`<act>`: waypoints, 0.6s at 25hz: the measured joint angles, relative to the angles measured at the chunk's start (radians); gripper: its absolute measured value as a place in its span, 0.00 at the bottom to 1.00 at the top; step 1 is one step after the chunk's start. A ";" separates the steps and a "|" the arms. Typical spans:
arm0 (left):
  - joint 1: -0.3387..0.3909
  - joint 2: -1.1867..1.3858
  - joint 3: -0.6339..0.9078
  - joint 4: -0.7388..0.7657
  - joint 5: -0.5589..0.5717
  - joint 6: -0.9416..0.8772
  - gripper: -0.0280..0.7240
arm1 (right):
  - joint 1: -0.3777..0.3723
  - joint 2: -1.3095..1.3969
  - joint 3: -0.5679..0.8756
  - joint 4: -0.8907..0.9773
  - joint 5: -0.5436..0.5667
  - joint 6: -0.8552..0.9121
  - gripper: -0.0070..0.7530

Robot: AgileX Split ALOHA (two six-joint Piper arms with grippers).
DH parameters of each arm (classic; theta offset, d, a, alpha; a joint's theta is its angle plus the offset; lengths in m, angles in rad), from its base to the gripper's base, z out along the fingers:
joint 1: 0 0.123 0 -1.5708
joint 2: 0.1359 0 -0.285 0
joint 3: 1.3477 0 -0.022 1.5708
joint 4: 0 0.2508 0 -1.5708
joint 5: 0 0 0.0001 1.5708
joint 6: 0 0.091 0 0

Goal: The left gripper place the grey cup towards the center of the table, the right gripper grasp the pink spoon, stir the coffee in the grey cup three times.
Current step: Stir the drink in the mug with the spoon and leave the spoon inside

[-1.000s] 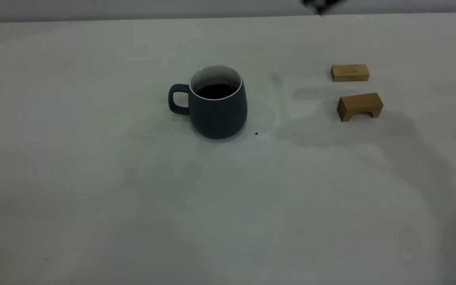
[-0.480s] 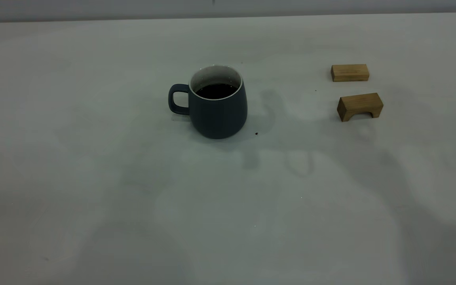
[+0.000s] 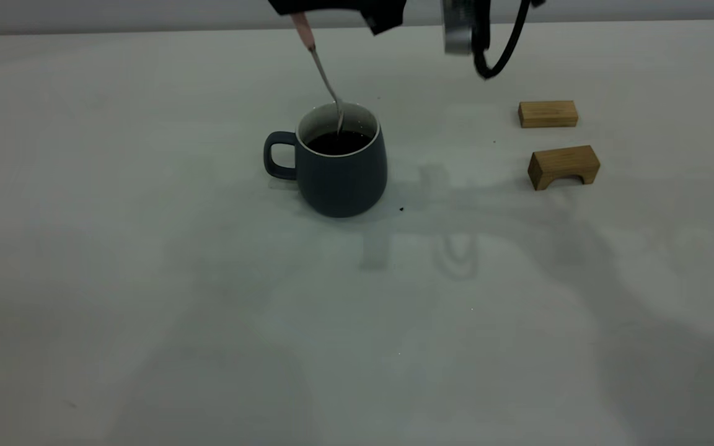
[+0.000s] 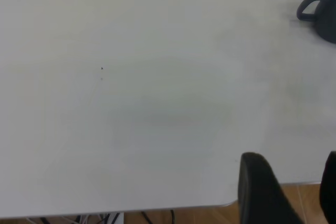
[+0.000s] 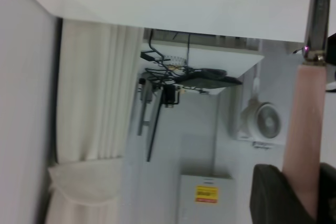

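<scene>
The grey cup point(image 3: 339, 167) stands upright near the table's point(image 3: 146, 279) middle, handle to the left, with dark coffee point(image 3: 337, 143) inside. Directly above it, at the view's top edge, my right gripper point(image 3: 305, 8) is shut on the pink spoon point(image 3: 303, 28). The spoon slants down and its metal tip dips into the coffee. The right wrist view shows the pink spoon's handle point(image 5: 307, 129) pinched between the black fingers point(image 5: 273, 195). My left gripper point(image 4: 294, 192) hangs open and empty over the table's edge, far from the cup point(image 4: 321, 13).
Two wooden blocks lie to the right of the cup: a flat one point(image 3: 548, 114) and an arched one point(image 3: 563, 166) nearer the camera. A small dark speck point(image 3: 401, 209) sits by the cup's base. The table edge point(image 4: 157, 207) runs below the left gripper.
The right gripper has come in from the upper right to above the cup. The spoon, out of view earlier, now reaches down into the coffee. The cup has not moved.
</scene>
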 joint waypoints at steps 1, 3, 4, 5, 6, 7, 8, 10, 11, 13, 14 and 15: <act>0.000 0.000 0.000 0.000 0.000 0.000 0.51 | 0.000 0.013 -0.003 0.007 -0.001 0.000 0.21; 0.000 0.000 0.000 0.000 0.000 0.000 0.51 | 0.000 0.050 -0.027 0.013 -0.006 -0.006 0.21; 0.000 0.000 0.000 0.000 0.000 0.000 0.51 | 0.000 0.071 -0.042 0.017 -0.007 -0.010 0.21; 0.000 0.000 0.000 0.000 0.000 0.000 0.51 | 0.000 0.088 -0.062 0.018 -0.009 -0.012 0.21; 0.000 0.000 0.000 0.000 0.000 0.000 0.51 | 0.000 0.107 -0.082 0.021 -0.010 -0.013 0.21; 0.000 0.000 0.000 0.000 0.000 0.000 0.51 | 0.000 0.127 -0.098 0.023 -0.010 -0.013 0.21; 0.000 0.000 0.000 0.000 0.000 0.000 0.51 | 0.000 0.144 -0.116 0.024 -0.010 -0.013 0.21; 0.000 0.000 0.000 0.000 0.000 0.000 0.51 | -0.001 0.185 -0.150 0.026 -0.010 -0.014 0.21; 0.000 0.000 0.000 0.000 0.000 0.000 0.51 | -0.001 0.206 -0.163 0.027 -0.010 -0.015 0.21; 0.000 0.000 0.000 0.000 0.000 0.000 0.51 | -0.003 0.244 -0.197 0.029 -0.010 -0.017 0.21; 0.000 0.000 0.000 0.000 0.000 0.000 0.51 | -0.006 0.262 -0.215 0.028 -0.010 -0.022 0.21; 0.000 0.000 0.000 0.000 0.000 0.000 0.51 | -0.010 0.275 -0.228 0.021 -0.010 -0.030 0.21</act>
